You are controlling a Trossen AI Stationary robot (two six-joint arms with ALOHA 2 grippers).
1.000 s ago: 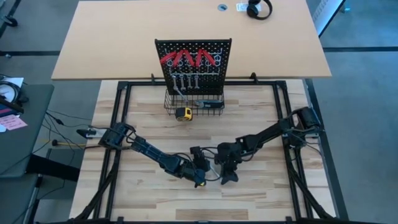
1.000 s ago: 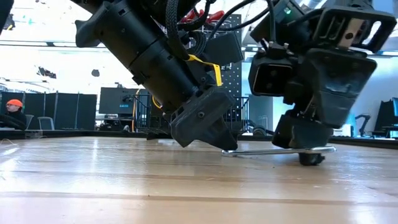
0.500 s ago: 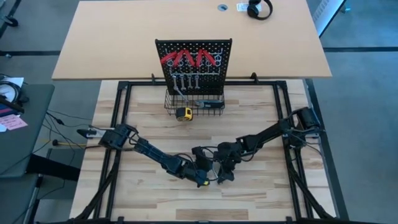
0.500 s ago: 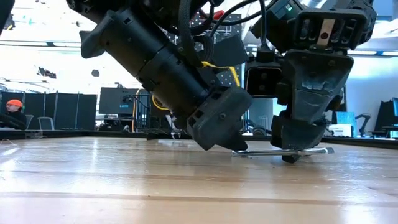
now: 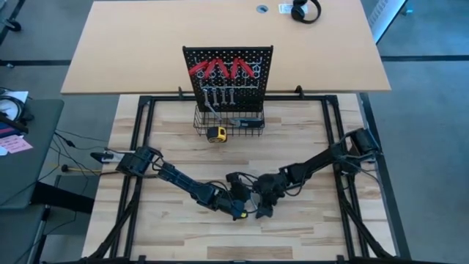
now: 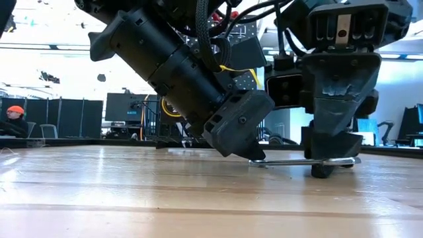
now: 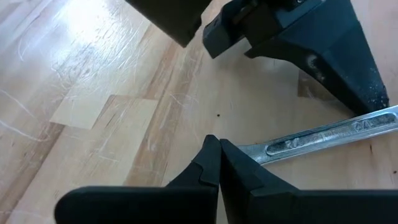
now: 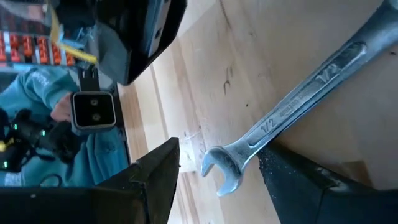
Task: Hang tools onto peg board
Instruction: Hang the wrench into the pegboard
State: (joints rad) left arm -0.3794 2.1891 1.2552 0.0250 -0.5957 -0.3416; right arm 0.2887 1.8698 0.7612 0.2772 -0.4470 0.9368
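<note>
1. One wrench (image 7: 323, 135) is held just above the table (image 5: 308, 139), well short of the peg board (image 5: 228, 75).
2. Left gripper (image 7: 219, 148) is closed, holding its end.
3. Right gripper (image 8: 217, 165) straddles it, fingers apart.

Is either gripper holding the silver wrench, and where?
Left gripper pinches the slim silver wrench at one end; right gripper, open, straddles the other.

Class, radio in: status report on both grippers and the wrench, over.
Left gripper shut, tip at the wrench end. Right gripper open, straddling the wrench held just above the table. Peg board clear behind. Nothing blocking.
</note>
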